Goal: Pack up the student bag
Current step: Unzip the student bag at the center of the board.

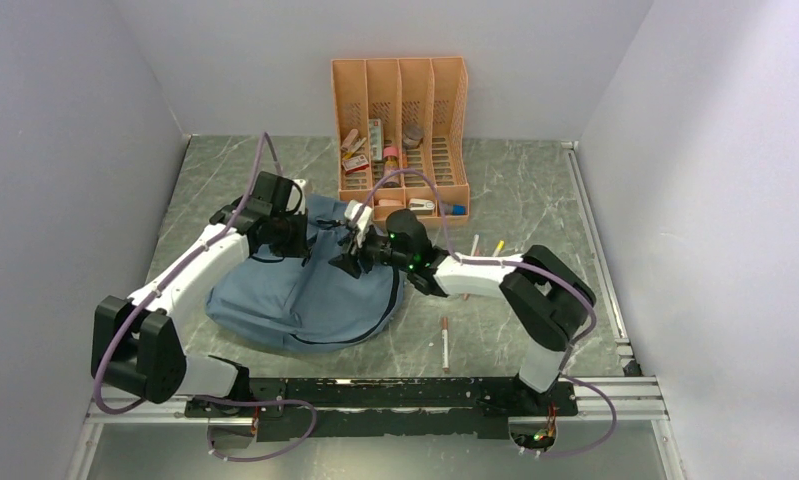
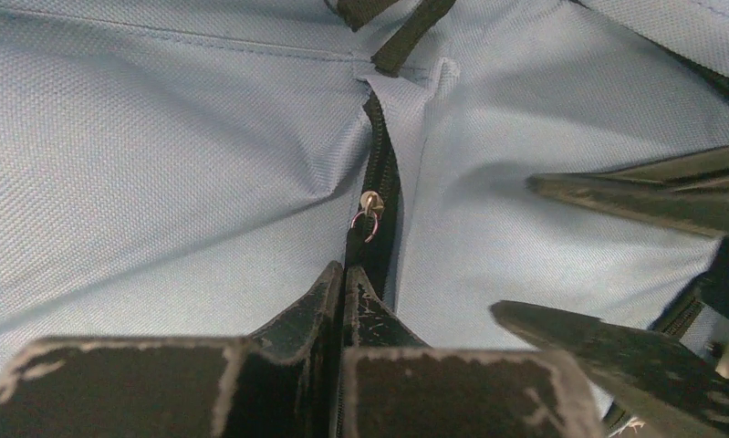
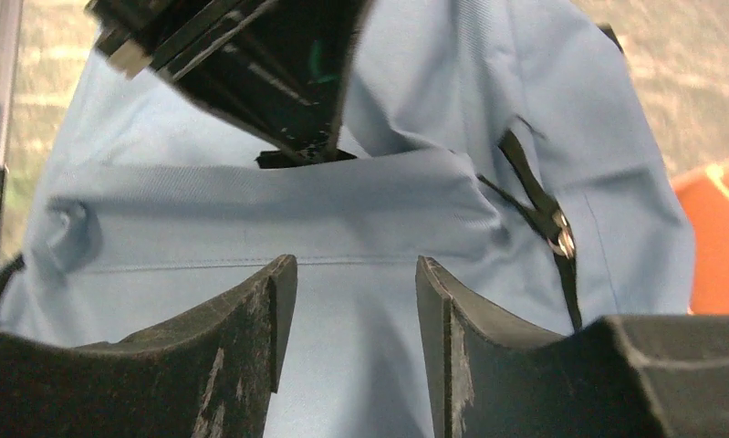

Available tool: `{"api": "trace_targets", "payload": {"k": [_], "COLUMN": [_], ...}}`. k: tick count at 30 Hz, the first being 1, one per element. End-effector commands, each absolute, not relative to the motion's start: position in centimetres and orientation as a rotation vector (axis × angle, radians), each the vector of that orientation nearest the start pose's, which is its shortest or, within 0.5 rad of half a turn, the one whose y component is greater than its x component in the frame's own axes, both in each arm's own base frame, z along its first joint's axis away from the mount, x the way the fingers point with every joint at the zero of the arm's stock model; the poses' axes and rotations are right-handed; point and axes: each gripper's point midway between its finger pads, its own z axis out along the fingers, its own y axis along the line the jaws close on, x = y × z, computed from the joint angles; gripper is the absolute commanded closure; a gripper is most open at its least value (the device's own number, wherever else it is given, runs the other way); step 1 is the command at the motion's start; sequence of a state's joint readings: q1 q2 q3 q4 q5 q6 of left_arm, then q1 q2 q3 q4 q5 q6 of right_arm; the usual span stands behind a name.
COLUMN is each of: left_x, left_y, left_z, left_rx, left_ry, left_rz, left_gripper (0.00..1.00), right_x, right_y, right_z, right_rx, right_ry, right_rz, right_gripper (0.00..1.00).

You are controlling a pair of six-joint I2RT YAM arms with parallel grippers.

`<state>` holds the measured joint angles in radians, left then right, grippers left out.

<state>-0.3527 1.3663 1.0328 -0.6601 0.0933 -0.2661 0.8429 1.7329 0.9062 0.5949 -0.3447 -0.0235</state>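
The student bag (image 1: 300, 295), dusty blue with black trim, lies on the table between the arms. My left gripper (image 1: 283, 236) is over its upper left part. In the left wrist view this gripper (image 2: 344, 270) is shut, its tips pinching the black zip trim (image 2: 380, 173) just below the metal zip pull (image 2: 369, 208). My right gripper (image 1: 351, 252) hovers over the bag's upper middle. It (image 3: 356, 266) stands open with only blue fabric (image 3: 342, 219) behind the gap. A zip slider (image 3: 561, 234) shows to its right.
The orange slotted file organizer (image 1: 400, 120) with several small items stands at the back, just beyond the bag. Pens lie on the table right of the bag (image 1: 445, 344) and near the right arm (image 1: 475, 245). Grey walls close in both sides.
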Motion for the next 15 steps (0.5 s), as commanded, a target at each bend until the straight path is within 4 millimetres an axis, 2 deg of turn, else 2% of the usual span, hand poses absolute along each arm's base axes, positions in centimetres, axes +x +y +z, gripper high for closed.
{"api": "trace_targets", "payload": {"k": [1,9,15], "left_x": [27.7,26.8,26.3], "left_y": [-12.8,-12.4,-11.9], "left_z": [12.1,12.1,12.2], "left_rx": [0.177,0.183,0.165], "left_ry": [2.613,2.630,2.647], "left_rz": [-0.316,-0.300,-0.273], "left_gripper": [0.95,0.95,0.95], "right_x": [27.8,29.1,30.0], "right_y": [43.5,45.0,45.1], "right_z": [14.2,14.9,13.7], "right_rx": [-1.384,-1.527,-1.654], "right_ry": [1.158,0.904,0.838], "right_rz": [0.828,0.757,0.723], "right_gripper": [0.45,0.39,0.38]}}
